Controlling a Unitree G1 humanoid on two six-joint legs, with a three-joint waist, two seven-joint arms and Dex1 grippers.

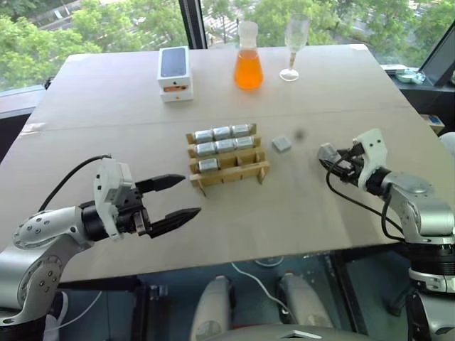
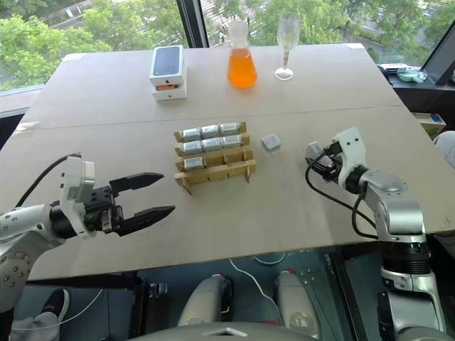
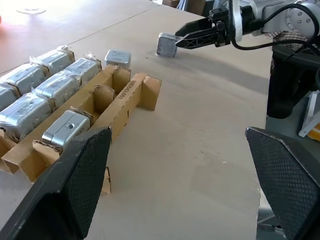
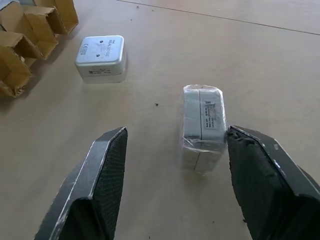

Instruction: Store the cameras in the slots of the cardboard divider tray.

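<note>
Camera on table, between right claw fingers

The loose camera near the cardboard divider tray carries small print, too fine to read. The wrapped camera bears an unreadable label.

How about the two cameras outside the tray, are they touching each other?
Apart. The right wrist view shows bare table between the unwrapped camera and the plastic-wrapped camera.
</note>
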